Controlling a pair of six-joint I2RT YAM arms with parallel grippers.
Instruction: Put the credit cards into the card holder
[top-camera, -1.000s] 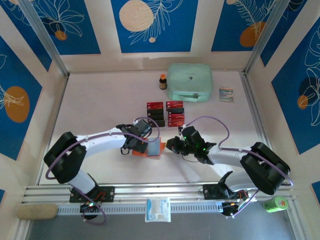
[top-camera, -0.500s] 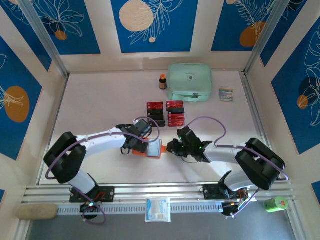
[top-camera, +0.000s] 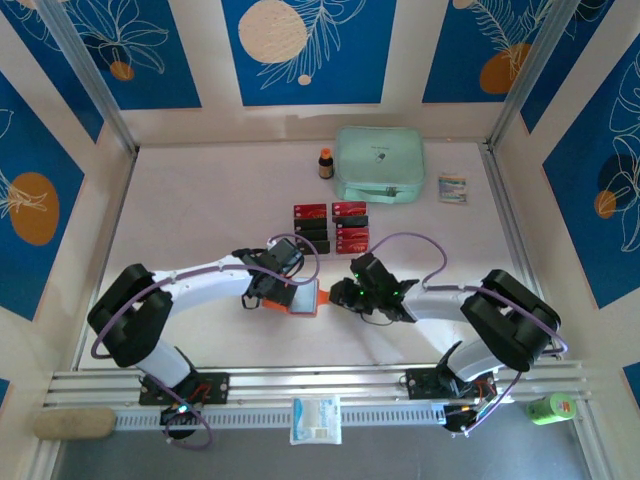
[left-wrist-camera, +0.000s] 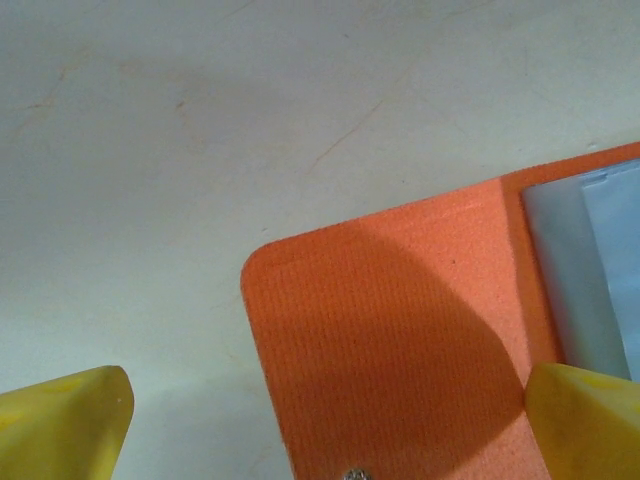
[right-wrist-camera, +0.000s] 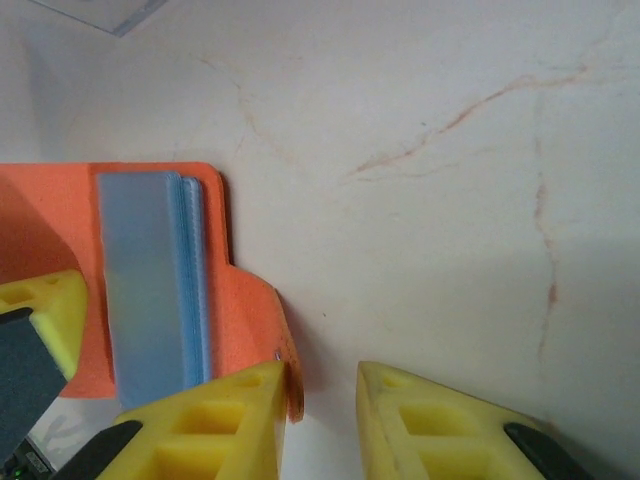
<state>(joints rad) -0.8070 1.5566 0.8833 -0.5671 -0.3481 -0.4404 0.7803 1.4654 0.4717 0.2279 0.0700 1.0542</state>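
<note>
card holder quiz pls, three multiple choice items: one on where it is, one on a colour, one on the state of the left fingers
1. Where does the card holder lie?
A. far left corner
B. near the middle, beside the right fingers
C. far right corner

2. What colour is its inside?
A. black
B. red
C. pale grey-blue

3. How do the left fingers stand?
A. spread wide
B. shut on a card
C. shut on nothing

Answers:
1 B, the top view has it near the middle, and the right wrist view has its edge by a finger.
2 C, both wrist views show pale grey-blue within the orange.
3 A, the left wrist view has them at opposite corners, with the holder's flap below.
</note>
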